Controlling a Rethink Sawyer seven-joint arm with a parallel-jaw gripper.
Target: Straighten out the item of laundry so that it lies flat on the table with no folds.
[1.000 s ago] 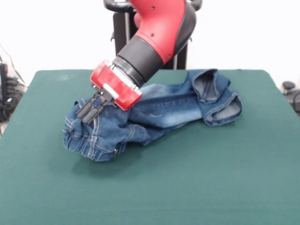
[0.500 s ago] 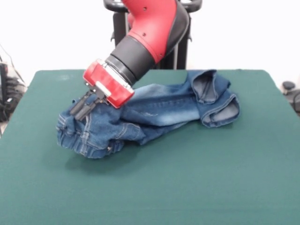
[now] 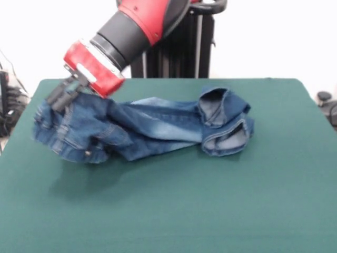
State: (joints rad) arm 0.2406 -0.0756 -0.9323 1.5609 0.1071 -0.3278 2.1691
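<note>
Your end effector (image 3: 57, 98) is clenched on the waistband end of the jeans (image 3: 142, 129), holding that end lifted off the bench (image 3: 210, 205) near the far corner at the picture's left. The legs trail across the bench toward its middle, lying bunched, with the cuffs folded over on themselves at the right end.

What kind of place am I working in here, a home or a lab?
Probably a lab or test cell: a large table covered in dark green cloth, a bare white wall behind, and the black pedestal of the red and black arm.
</note>
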